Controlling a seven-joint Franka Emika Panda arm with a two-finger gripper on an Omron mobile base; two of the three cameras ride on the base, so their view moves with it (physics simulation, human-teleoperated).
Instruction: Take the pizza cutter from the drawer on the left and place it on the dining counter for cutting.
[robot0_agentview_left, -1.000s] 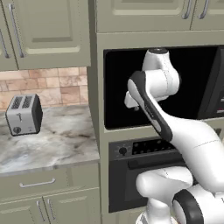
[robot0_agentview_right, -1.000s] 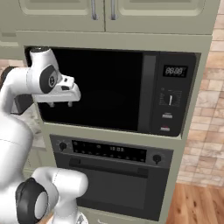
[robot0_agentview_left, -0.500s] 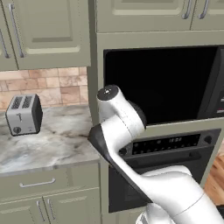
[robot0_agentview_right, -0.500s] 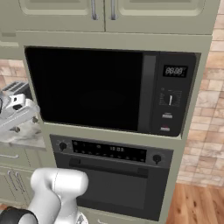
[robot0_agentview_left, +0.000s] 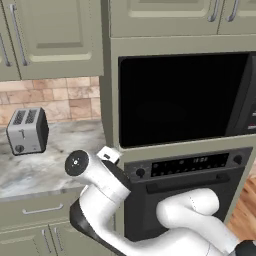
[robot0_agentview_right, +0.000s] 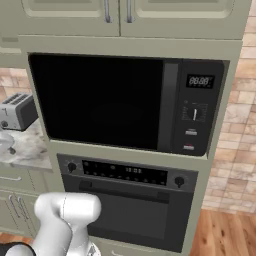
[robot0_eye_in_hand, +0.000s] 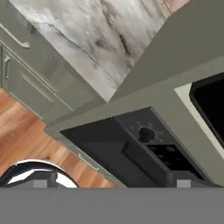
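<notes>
Currently my tool (robot0_eye_in_hand: 112, 183) stands with its fingertips (robot0_eye_in_hand: 40, 184) spread wide apart, one at each side of the hand view's lower edge, and nothing is clamped between them. The hand view looks obliquely across the corner where the marble worktop (robot0_agentview_left: 50, 170) meets the appliance column. The oven (robot0_agentview_left: 185, 185) control panel, with one round knob (robot0_eye_in_hand: 146, 133), lies closest to the tool, and wooden floor (robot0_eye_in_hand: 26, 135) shows beside it.

In the left base view my arm is folded low in front of the oven, its white elbow joint level with the worktop's edge. A silver toaster (robot0_agentview_left: 27, 131) stands upright on the worktop against the brick backsplash, well apart from the arm. The microwave (robot0_agentview_left: 180, 97) sits directly above the oven, door closed.

The drawer (robot0_agentview_left: 30, 215) — shallow, olive-beige, one horizontal silver bar handle — sits just under the worktop with its front flush and shut. Where the pizza cutter lies I cannot tell.
</notes>
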